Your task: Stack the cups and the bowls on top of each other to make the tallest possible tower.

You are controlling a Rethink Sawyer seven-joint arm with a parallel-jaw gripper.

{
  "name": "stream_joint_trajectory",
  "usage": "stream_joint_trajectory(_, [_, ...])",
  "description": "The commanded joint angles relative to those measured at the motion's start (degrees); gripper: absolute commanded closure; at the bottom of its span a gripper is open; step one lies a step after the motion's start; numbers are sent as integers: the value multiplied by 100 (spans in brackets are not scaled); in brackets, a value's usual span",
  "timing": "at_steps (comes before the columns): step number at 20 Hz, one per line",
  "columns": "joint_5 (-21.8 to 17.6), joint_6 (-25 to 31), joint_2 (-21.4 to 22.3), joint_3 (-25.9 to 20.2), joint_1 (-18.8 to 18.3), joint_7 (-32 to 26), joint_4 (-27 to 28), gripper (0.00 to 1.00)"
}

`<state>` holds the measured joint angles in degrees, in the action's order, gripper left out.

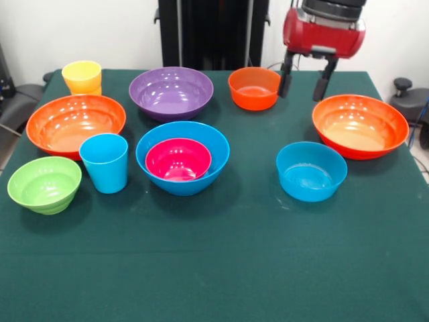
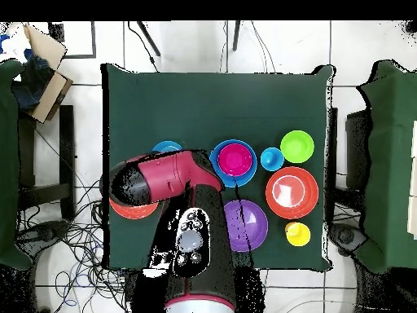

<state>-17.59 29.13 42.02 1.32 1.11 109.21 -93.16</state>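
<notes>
My gripper (image 1: 305,82) is open and empty, hanging above the far right of the table between the small orange bowl (image 1: 254,88) and a large orange bowl (image 1: 360,125). The magenta bowl (image 1: 178,159) (image 2: 235,157) sits nested in the large blue bowl (image 1: 182,185) at the table's middle. Around them stand the sky blue cup (image 1: 104,162), lime green bowl (image 1: 44,184), second large orange bowl (image 1: 76,124), yellow cup (image 1: 82,77), purple bowl (image 1: 171,92) and medium blue bowl (image 1: 311,170). In the overhead view the arm (image 2: 163,181) hides the gripper and the small orange bowl.
The green cloth table (image 1: 221,268) has its near half bare. Dark chairs stand at both sides (image 2: 391,163). A cardboard box (image 2: 41,57) lies off the table. The robot's pedestal (image 1: 213,33) stands behind the far edge.
</notes>
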Motion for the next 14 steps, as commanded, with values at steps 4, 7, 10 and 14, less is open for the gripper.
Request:
stream_joint_trajectory(4, [-356,-1036,-691,-101,280,617,-35,0])
stream_joint_trajectory(7, [-365,-1382,-1009,70,449,740,71,0])
stream_joint_trajectory(10, [-309,-1691,-1295,279,647,846,179,0])
stream_joint_trajectory(14, [-187,-1855,-1277,357,724,772,24,0])
